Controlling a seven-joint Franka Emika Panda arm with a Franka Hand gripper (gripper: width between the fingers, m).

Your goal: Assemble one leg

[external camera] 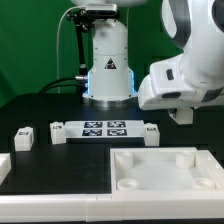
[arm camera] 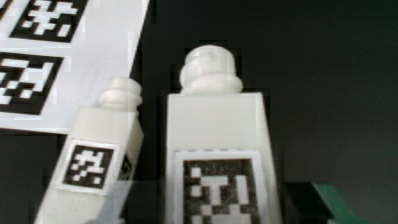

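In the wrist view two legs lie side by side, each a white block with a rounded peg end and a black-and-white marker. The larger-looking leg [arm camera: 221, 130] fills the middle and runs out of the frame where my jaws are. The smaller-looking leg [arm camera: 103, 148] lies beside it, against the marker board [arm camera: 45, 60]. My fingers show at the bottom edge in this view, on both sides of the larger-looking leg. In the exterior view my gripper [external camera: 183, 116] hangs over the table at the exterior view's right. It is just beyond a leg [external camera: 152, 132] at the marker board's [external camera: 92, 130] end. Another leg [external camera: 22, 138] lies at the exterior view's left.
A large white tray-like recessed part [external camera: 165, 168] lies at the front on the exterior view's right. A white part [external camera: 3, 166] shows at the left edge. The robot base [external camera: 108, 70] stands behind the marker board. The table is black.
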